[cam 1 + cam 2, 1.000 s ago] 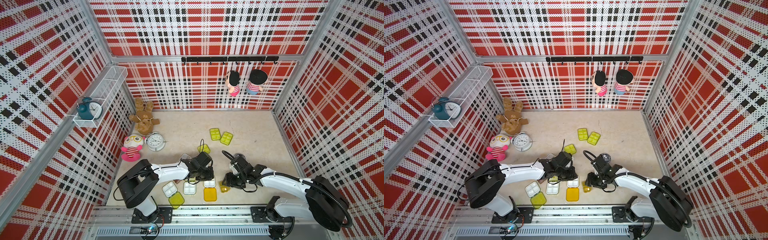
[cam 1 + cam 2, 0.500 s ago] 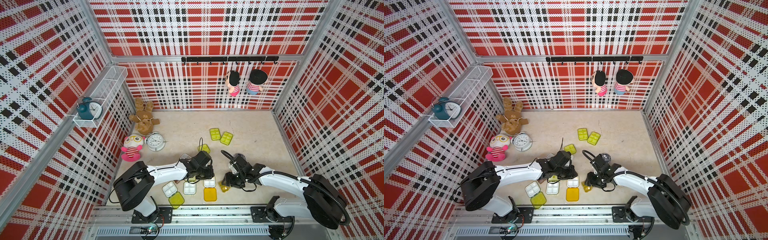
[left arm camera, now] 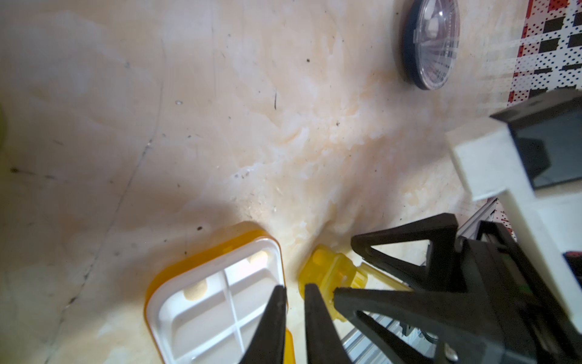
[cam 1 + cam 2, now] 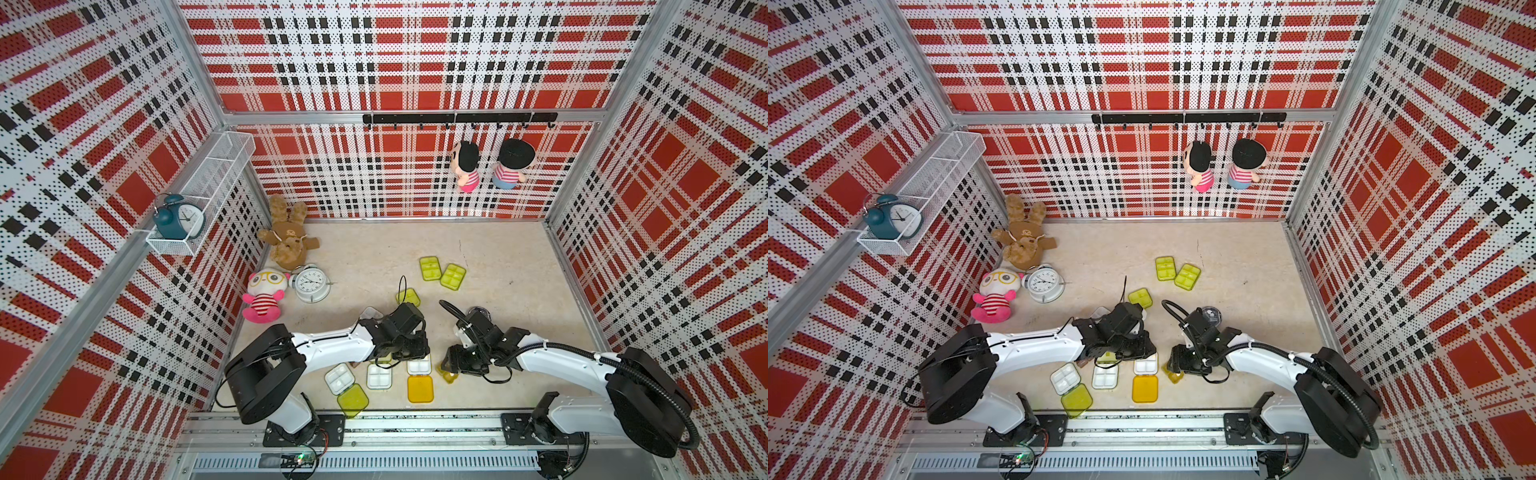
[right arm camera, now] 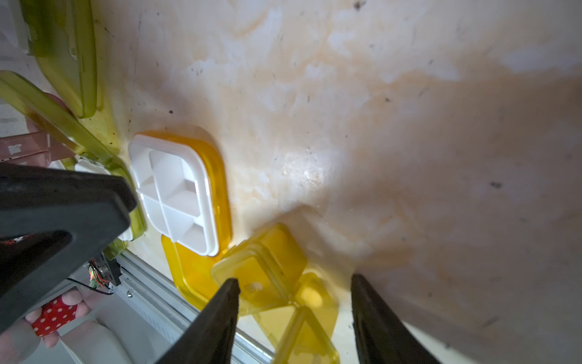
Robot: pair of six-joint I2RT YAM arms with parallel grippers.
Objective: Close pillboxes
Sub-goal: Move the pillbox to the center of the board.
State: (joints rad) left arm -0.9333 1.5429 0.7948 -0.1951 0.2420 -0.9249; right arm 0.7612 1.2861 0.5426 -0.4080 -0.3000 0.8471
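Observation:
An orange pillbox lies open near the front edge, with its white tray [image 4: 419, 365] [image 3: 217, 302] [image 5: 173, 189] beside its flat lid [image 4: 420, 389]. My left gripper [image 3: 293, 294] [image 4: 411, 355] is slightly open and holds nothing, its tips at that tray's rim. Beside it lies the small amber pillbox [image 5: 267, 268] [image 3: 327, 274] [image 4: 449, 375] with its lid up. My right gripper [image 5: 294, 282] [image 4: 451, 365] is open and straddles it without touching. Two more open white trays [image 4: 379, 376] [image 4: 340, 379] lie to the left, one with a lime lid [image 4: 353, 400].
Three closed lime pillboxes [image 4: 429, 268] [image 4: 453, 276] [image 4: 408, 296] lie farther back. The round navy pillbox [image 4: 478, 311] [image 3: 431, 44] sits behind my right arm. Plush toys [image 4: 286, 245] and a white alarm clock [image 4: 311, 284] stand at the left wall. The metal rail [image 4: 415, 424] runs along the front.
The right jaws stand slightly wider. The left arm's elbow has shifted a little. Both grippers stay over the same pillboxes.

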